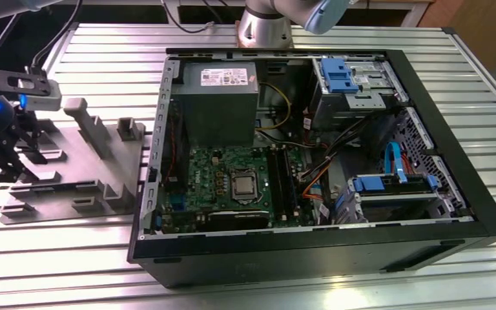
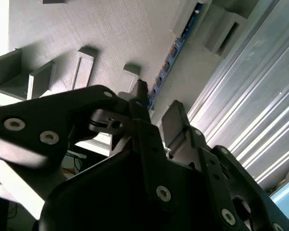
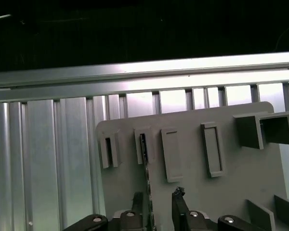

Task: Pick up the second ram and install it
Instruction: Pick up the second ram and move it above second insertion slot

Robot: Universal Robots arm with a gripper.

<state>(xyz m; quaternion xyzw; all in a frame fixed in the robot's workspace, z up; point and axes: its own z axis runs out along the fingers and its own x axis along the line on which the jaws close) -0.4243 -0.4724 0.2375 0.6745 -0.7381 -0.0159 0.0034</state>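
On the grey fixture tray (image 1: 69,169), at the exterior view's left, the gripper (image 3: 157,195) is down over the second ram (image 2: 176,48). The ram is on edge in the tray's holders.

- **First wrist view:** the two fingers (image 3: 178,196) are apart, one each side of the thin board. There is a clear gap on one side, so nothing is clamped. Four raised slot blocks sit in a row on the tray, and the ram runs out of one of them (image 3: 142,146).
- **Second wrist view:** this gives the ram's blue face with its row of small chips. Black gripper linkage covers the near end of the strip.
- **Exterior view:** the ram itself is too hard to make out on the tray. The open black computer case (image 1: 317,240) lies flat on the slatted metal table (image 1: 230,287), beside the tray. Inside it are one green motherboard (image 1: 222,171), one grey power supply (image 1: 214,106) and two blue-latched drive bays (image 1: 345,72), plus loose cables.

Counts: one ram seen, two fingers, one tray, one case.
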